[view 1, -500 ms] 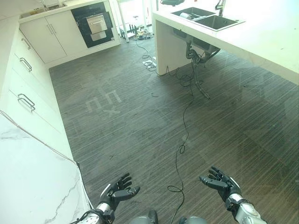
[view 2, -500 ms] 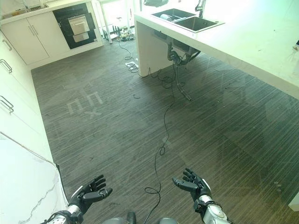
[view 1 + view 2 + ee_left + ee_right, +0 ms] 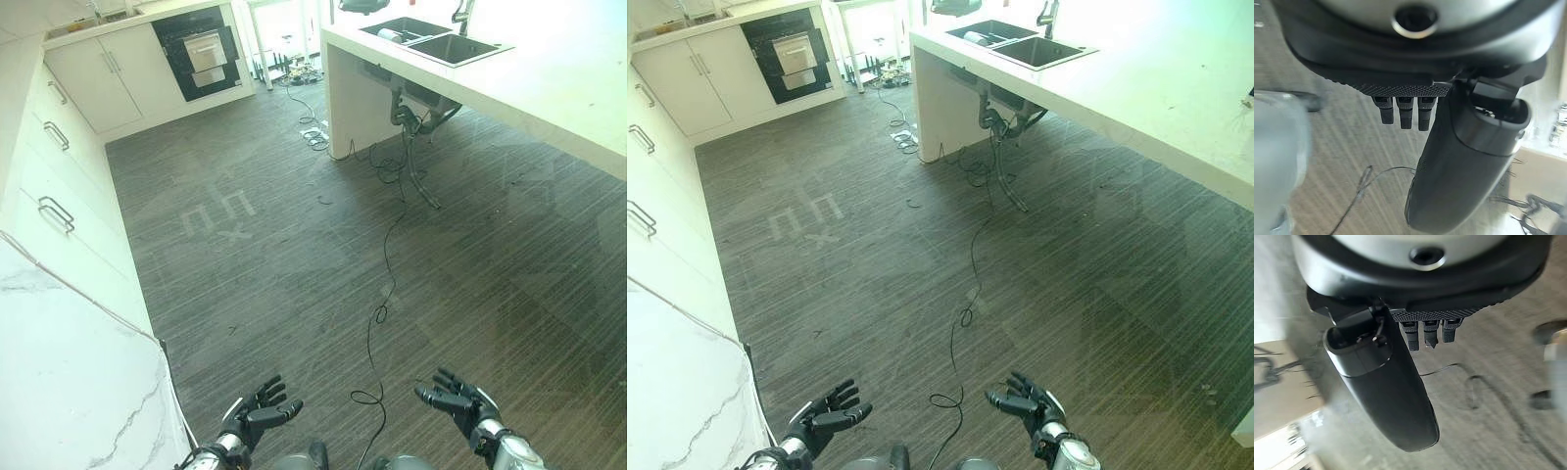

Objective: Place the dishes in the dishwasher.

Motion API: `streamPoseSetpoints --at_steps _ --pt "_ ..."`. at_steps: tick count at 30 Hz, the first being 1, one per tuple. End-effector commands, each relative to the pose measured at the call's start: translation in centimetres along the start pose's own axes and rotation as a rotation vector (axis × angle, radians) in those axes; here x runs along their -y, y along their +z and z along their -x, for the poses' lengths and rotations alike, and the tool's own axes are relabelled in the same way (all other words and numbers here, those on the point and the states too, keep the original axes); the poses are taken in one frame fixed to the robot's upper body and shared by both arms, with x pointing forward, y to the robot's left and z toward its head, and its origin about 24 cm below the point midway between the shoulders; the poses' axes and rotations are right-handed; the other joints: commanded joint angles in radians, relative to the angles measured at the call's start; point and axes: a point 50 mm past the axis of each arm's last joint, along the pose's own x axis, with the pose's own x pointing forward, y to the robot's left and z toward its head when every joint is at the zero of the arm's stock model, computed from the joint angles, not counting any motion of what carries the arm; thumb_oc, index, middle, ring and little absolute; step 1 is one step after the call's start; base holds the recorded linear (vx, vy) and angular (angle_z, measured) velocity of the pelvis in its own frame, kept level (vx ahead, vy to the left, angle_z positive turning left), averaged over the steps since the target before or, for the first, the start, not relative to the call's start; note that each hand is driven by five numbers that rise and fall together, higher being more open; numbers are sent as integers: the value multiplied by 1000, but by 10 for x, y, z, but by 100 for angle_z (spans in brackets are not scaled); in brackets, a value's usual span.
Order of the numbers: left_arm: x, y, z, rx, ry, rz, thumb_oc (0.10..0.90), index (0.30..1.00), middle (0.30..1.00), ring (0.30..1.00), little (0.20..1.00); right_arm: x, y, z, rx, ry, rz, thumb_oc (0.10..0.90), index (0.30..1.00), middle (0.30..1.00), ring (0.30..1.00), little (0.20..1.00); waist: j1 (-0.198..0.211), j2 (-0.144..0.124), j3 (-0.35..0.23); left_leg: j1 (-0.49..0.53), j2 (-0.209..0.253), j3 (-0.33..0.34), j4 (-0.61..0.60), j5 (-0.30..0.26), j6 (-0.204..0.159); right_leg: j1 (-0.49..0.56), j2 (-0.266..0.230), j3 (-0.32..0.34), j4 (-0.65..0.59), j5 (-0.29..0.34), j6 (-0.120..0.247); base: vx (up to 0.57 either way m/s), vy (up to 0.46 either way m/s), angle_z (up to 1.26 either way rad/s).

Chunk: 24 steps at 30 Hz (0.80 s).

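Standing mid-kitchen, both hands empty over floor. Left hand low, fingers spread and relaxed; right hand same, wide, nothing held. Dishes not clearly seen; something pale lay in sink on far surface, too small to identify. Dark appliance in far cabinets, likely dishwasher. Dishes probably stiff, fragile, slippery if wet; best pinched at rim.

Dark striped floor, loose cables

Head eyes look down, sharing floor; wrist cameras close along fingers.
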Motion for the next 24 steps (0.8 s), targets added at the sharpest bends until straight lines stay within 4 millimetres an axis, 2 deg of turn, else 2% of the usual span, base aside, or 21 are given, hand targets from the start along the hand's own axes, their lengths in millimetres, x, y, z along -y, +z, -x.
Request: streamPoseSetpoints --at_steps 1,4,5,6,7,8,9,12,13,15,17,18,19,23,24 --pt "9 35 -10 146 -34 -32 800 900 900 900 900 -13 38 -6 174 111 38 800 900 900 900 900 0 0 0 32 66 -35 98 -207 -62 34 -18 -13 -95 7 76 79 -19 2" --pt "8 39 -12 179 5 -45 800 900 900 900 900 -15 41 -6 178 138 69 800 900 900 900 900 -3 -10 6 58 55 -7 98 -190 -62 33 -25 -10 -95 7 67 94 -10 3" --pt "9 44 -13 204 22 -53 800 900 900 900 900 -16 45 -6 185 148 96 800 900 900 900 900 1 -25 19 70 35 8 98 -148 -59 35 -35 1 -95 9 59 130 -41 -2" --pt "9 50 -13 232 31 -67 800 900 900 900 900 -15 47 -5 195 152 119 800 900 900 900 900 12 -47 37 71 14 5 98 -65 -63 41 -48 16 -95 11 50 87 -62 -8" --pt "9 55 -13 254 36 -82 800 900 900 900 900 -15 50 -5 206 152 138 800 900 900 900 900 17 -56 54 16 8 -9 190 -32 -66 44 -49 23 -95 15 40 68 -54 -11" --pt "9 61 -13 275 42 -95 800 900 900 900 900 -14 53 -4 224 147 149 800 900 900 900 900 24 -57 72 -55 1 -20 274 -9 -67 47 -41 32 -95 19 30 75 -4 2" --pt "8 63 -12 279 42 -100 800 900 900 900 900 -13 55 -4 233 143 147 800 900 900 900 900 29 -52 81 -89 3 -19 285 5 -69 51 -33 32 -95 18 28 172 71 20" --pt "4 61 -9 277 38 -115 800 900 900 900 900 -14 63 -4 272 170 134 800 900 900 900 900 42 -35 89 -86 21 10 130 35 -74 71 -16 25 -95 -1 37 224 142 17" --pt "3 58 -8 276 38 -124 800 900 900 900 900 -17 64 -4 276 185 134 800 900 900 900 900 45 -7 90 -120 58 9 98 32 -85 84 9 18 -95 -14 41 306 240 12" --pt "4 53 -6 272 37 -139 800 900 900 900 900 -21 64 -4 282 204 115 800 900 900 900 900 54 28 91 -224 123 -12 98 42 -108 113 38 8 -95 -36 39 375 296 8" --pt "5 50 -6 278 29 -149 800 900 900 900 900 -19 63 -2 293 195 95 800 900 900 900 900 59 34 90 -278 153 17 98 45 -112 146 22 -11 -95 -56 43 395 353 6" --pt "5 50 -5 280 29 -151 800 900 900 900 900 -19 64 -3 296 192 92 800 900 900 900 900 56 27 84 -266 145 27 98 20 -117 161 7 -14 -95 -74 52 317 435 2" --pt "2 50 -3 287 38 -156 800 900 900 900 900 -19 66 -3 301 179 76 800 900 900 900 900 65 35 76 -258 139 35 98 12 -102 177 -6 -19 -95 -73 65 216 309 -2" --pt "-2 51 -3 256 39 -226 800 900 900 900 900 -17 56 -6 264 172 -52 800 900 900 900 900 76 31 46 -235 91 4 98 -27 -63 255 -1 16 -95 -101 80 277 271 -19" --pt "-3 53 -4 247 33 -264 800 900 900 900 900 -17 54 -6 262 174 -56 800 900 900 900 900 73 24 38 -206 68 -2 98 -49 -44 293 -7 2 -95 -60 90 430 303 -9"
